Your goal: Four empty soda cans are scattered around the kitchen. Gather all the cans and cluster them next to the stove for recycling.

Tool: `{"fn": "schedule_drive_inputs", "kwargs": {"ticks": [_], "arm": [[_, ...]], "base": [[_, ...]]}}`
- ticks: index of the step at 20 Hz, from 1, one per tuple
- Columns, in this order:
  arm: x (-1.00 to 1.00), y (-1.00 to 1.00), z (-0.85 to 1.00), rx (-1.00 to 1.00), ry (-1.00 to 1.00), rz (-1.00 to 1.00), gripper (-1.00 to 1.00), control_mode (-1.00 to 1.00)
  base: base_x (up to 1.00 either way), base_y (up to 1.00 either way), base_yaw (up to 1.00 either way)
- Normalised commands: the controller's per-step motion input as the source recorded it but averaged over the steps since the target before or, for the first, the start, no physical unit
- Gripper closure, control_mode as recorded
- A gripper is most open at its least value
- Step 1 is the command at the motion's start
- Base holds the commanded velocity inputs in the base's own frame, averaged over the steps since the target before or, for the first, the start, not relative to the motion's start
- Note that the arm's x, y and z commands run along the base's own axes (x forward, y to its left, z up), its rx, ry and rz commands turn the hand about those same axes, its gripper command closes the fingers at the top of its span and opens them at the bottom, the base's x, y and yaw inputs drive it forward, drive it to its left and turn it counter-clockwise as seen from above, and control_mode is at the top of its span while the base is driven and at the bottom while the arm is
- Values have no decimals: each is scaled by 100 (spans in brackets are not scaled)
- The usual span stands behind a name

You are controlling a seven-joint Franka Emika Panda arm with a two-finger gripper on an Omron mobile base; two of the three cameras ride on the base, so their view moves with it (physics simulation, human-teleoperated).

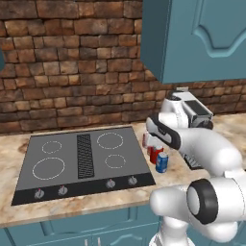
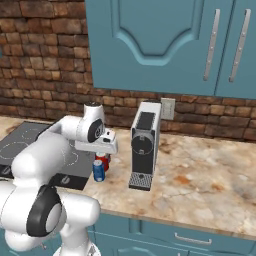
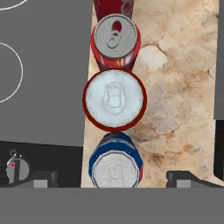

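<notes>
Looking down in the hand view, the soda cans stand in a tight row on the counter along the stove's (image 3: 43,96) right edge: a red can (image 3: 113,6) cut by the top edge, a second red can (image 3: 116,41), a third red can (image 3: 114,99) straight under the hand, and the blue can (image 3: 116,164). My gripper (image 3: 114,178) is open and holds nothing, with its fingertips (image 3: 41,177) spread wide above the row. The left base view shows the stove (image 1: 72,158) with a red can (image 1: 155,153) and the blue can (image 1: 162,163) to its right. My hand hovers over them.
A white and black coffee machine (image 2: 144,145) stands on the marble counter (image 2: 200,175) just right of the cans. Teal wall cabinets (image 2: 165,40) hang above. A brick wall (image 1: 67,62) runs behind the stove. Stove knobs (image 1: 110,183) line its front edge.
</notes>
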Motion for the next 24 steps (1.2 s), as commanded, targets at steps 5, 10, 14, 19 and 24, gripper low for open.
{"fn": "schedule_drive_inputs", "kwargs": {"ticks": [5,10,14,19,24], "arm": [[-11,0,46,0,-7,0,-100,-100],[-41,-9,26,0,-8,0,-100,-100],[-54,-8,2,0,-7,0,-100,-100],[-62,-6,5,0,-5,0,-100,-100],[-66,-4,7,0,-5,0,-100,-100]], "base": [[0,0,0],[0,0,0],[0,0,0],[0,0,0],[0,0,0]]}}
